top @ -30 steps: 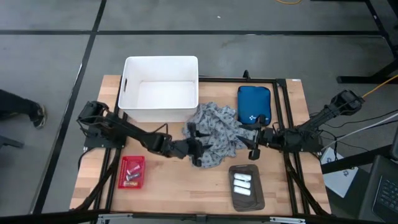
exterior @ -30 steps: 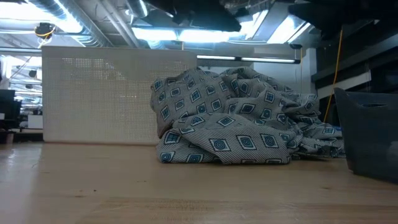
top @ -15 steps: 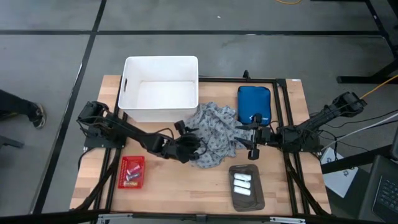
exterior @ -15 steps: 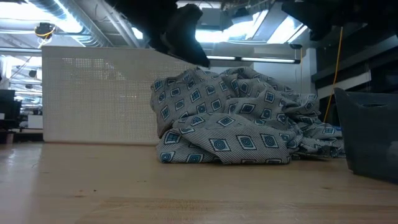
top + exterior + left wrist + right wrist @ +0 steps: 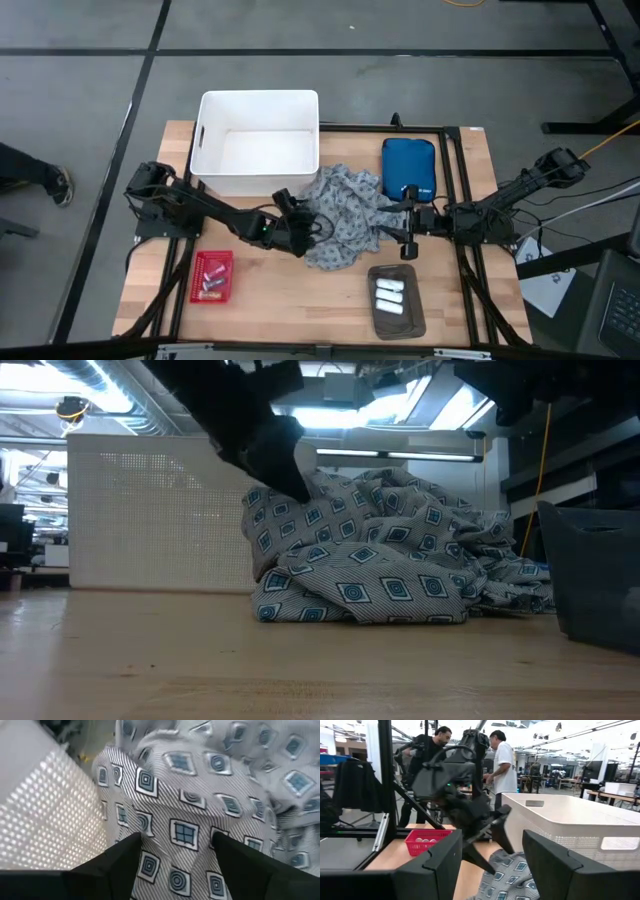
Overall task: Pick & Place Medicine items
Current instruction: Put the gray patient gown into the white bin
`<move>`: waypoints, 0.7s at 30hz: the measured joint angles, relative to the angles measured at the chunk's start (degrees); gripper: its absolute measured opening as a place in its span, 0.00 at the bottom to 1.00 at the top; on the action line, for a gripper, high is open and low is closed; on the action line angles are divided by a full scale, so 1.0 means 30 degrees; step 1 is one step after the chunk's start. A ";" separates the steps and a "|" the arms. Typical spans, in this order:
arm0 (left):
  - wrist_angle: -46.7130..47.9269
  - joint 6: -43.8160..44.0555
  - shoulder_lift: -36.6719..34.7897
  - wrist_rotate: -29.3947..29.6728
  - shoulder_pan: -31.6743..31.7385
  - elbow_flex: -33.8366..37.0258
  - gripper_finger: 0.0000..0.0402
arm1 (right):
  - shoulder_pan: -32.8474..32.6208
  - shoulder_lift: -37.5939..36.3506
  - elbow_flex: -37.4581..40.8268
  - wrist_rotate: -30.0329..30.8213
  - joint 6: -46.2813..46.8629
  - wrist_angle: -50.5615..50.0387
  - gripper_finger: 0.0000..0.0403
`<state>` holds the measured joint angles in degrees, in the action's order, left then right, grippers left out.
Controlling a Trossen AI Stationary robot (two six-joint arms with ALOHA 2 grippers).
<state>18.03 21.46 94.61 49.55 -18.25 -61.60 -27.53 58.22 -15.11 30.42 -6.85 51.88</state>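
The left gripper (image 5: 300, 228) hung with fingers (image 5: 117, 857) spread wide, empty, the cloth (image 5: 345, 222) directly beneath and between them. The right gripper (image 5: 403, 235) waited at the cloth's far side, fingers (image 5: 432, 865) also wide. The medicine items (image 5: 210, 282) lay well away from both, in the red basket (image 5: 225, 262); more sat on the grey tray (image 5: 406, 318). This looked like a reach for the cloth; next would be lowering and pinching a fold.
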 joint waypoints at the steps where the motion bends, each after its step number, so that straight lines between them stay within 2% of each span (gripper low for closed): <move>1: 0.0015 0.0193 0.0000 -0.0130 0.0069 0.0033 0.63 | 0.0000 0.0000 0.0000 -0.0018 0.0067 -0.0034 0.52; 10: -0.0630 0.0498 0.0596 -0.2214 0.0350 0.0124 0.67 | 0.0124 0.0000 0.0000 -0.0697 0.0656 -0.0685 0.52; 16: -0.1534 0.0143 0.1995 -0.2729 0.1374 0.0124 0.68 | 0.0459 -0.0004 0.0000 -0.1511 0.1151 -0.0855 0.52; 21: -0.2942 0.0136 0.3414 -0.4165 0.2174 0.0124 0.68 | 0.0466 0.0000 0.0000 -0.1526 0.1165 -0.1099 0.52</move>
<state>9.21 21.87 104.85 37.06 -11.72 -61.23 -26.13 58.22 -15.11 25.85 -3.36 48.58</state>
